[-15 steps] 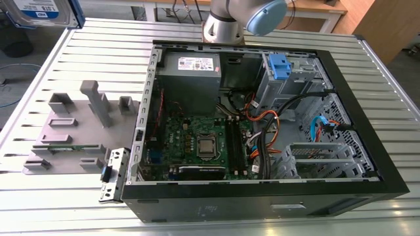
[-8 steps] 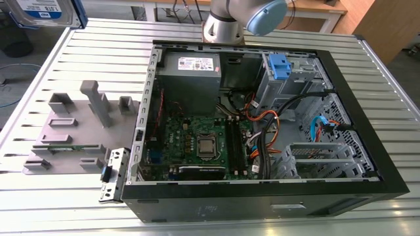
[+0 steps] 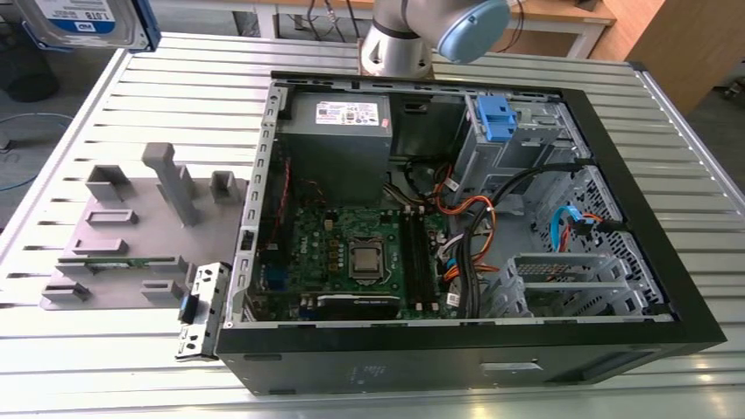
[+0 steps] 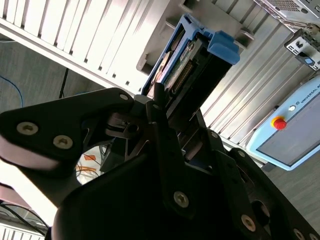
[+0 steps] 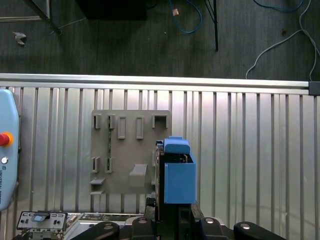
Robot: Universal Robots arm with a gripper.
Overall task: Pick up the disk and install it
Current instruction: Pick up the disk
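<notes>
Gripper (image 4: 165, 107) is closed on the disk (image 4: 187, 62). The fingers (image 4: 161, 131) are clamped on its near end, and the rest sticks straight out past the fingertips. In the second wrist view the connector edge faces the camera, with blue rails (image 4: 220, 46) along both sides and a blue tab at the end farthest from the fingers. In the first wrist view it's the same hold, with the disk edge-on and a blue rail facing the camera. Beyond the fingertips, apart from the disk, a grey slotted fixture (image 5: 127, 150) lies flat on the slatted table (image 5: 250, 150). Off to one side of the fingers, at the table edge, is a pendant (image 5: 5, 165) with a red button. Past the table edge there's dark floor (image 5: 125, 45) with loose cables (image 5: 187, 17). In the exterior view the disk is held high with its label toward the camera, well apart from the open case (image 3: 466, 358). The arm (image 3: 402, 39) rises behind the case. A bare blue clip (image 3: 495, 118) sits in the case's drive bay, far from the fingers.
</notes>
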